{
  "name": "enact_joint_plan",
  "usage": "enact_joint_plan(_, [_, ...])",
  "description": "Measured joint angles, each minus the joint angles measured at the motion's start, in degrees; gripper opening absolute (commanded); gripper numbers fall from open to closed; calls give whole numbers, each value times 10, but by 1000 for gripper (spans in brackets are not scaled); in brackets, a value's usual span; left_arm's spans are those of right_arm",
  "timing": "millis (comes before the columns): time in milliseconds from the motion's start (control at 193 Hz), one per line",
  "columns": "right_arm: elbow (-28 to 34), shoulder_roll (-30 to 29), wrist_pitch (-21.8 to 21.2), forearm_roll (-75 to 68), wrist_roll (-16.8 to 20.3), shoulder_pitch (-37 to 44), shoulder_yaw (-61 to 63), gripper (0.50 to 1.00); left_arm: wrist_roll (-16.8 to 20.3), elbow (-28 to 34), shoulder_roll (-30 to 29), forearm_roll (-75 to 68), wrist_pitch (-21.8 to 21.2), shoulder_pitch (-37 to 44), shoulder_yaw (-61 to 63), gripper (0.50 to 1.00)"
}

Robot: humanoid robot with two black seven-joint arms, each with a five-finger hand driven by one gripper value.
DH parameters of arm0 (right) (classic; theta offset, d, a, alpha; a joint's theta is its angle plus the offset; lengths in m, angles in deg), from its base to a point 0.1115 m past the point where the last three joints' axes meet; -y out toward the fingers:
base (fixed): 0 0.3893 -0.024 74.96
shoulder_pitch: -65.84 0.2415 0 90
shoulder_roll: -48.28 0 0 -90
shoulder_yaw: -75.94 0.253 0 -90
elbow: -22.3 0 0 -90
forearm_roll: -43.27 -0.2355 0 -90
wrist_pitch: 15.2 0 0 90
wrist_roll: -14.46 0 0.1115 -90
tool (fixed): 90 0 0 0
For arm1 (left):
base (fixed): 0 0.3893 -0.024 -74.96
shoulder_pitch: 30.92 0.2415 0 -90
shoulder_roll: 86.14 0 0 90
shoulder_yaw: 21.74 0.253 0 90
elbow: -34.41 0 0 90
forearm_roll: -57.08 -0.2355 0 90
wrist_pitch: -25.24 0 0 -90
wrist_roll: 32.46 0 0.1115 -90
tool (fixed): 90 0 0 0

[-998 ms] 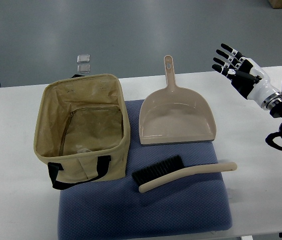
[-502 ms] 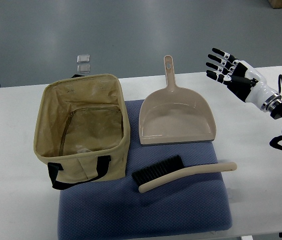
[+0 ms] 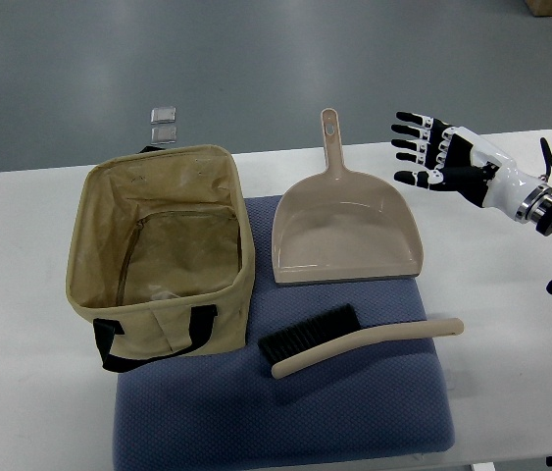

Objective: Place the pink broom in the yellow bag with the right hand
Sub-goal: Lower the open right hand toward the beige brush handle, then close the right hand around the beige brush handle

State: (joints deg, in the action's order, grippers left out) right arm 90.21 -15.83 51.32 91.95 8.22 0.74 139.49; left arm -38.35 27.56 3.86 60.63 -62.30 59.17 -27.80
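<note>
A pale pink-beige hand broom [image 3: 359, 341] with black bristles lies flat on a blue mat [image 3: 285, 412], handle pointing right. The yellow fabric bag [image 3: 163, 250] stands open to its left, with black handles. My right hand [image 3: 430, 152] hovers over the table's back right, beside the dustpan, fingers spread and holding nothing. It is well above and behind the broom. The left arm is out of view.
A matching pink-beige dustpan [image 3: 344, 231] lies behind the broom, handle pointing away. The white table [image 3: 511, 324] extends right of the mat. Two small clear squares [image 3: 164, 124] lie on the floor beyond the table's far edge.
My right hand has moved left and slightly lower, toward the dustpan, with the fingers still spread. The broom, bag and dustpan have not moved.
</note>
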Motion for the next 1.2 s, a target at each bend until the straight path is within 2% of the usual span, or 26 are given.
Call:
enact_joint_plan(316, [86,100,10,170,-38,19,-87,915,0,0,0,0,0,0,0,1000])
enact_joint_plan(678, [217,209,110,343,-48,28,-223,913,0,0,0,0,0,0,0,1000])
enact_joint_plan(993, [251,238,213,423,-49,26,-327,907,0,0,0,0,0,0,0,1000])
enact_joint_plan(1200, [269,249,230,432,-44,26,-349,905,0,0,0,0,0,0,0,1000])
